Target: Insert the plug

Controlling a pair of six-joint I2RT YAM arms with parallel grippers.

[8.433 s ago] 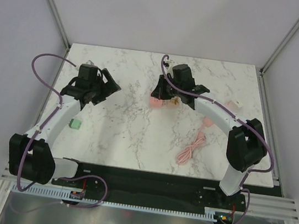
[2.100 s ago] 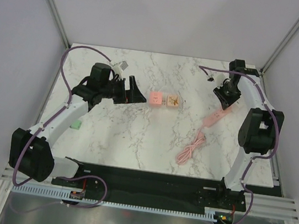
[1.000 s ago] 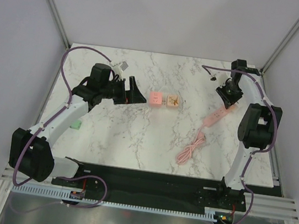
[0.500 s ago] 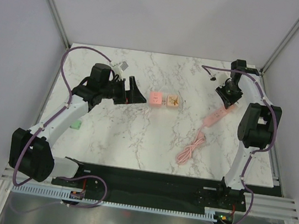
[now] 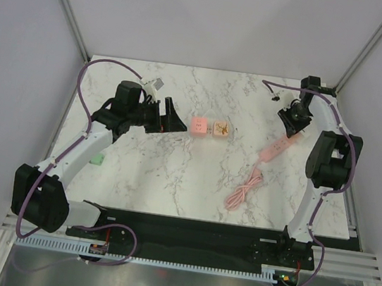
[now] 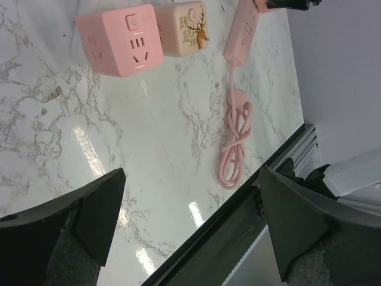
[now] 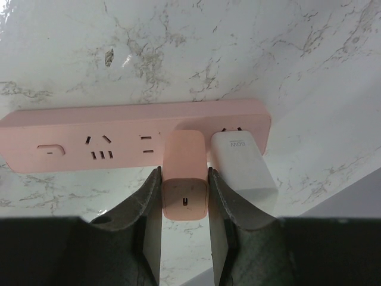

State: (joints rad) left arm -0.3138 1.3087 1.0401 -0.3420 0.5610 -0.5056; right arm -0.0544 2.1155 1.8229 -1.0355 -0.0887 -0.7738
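The pink plug is a small charger block, and my right gripper is shut on its two sides. Its far end meets the face of the pink power strip, right beside a white charger plugged into the strip's end; no prongs show. In the top view the right gripper hangs over the far end of the strip at the table's back right. My left gripper stands open and holds nothing, to the left of the two socket cubes.
A pink socket cube and a beige deer-print cube stand mid-table. The strip's coiled pink cable lies toward the front right. A small green block sits by the left arm. The table's right edge is close to the strip.
The right arm's wrist has moved far to the right and down over the strip's end. The left arm has moved a little to the right.
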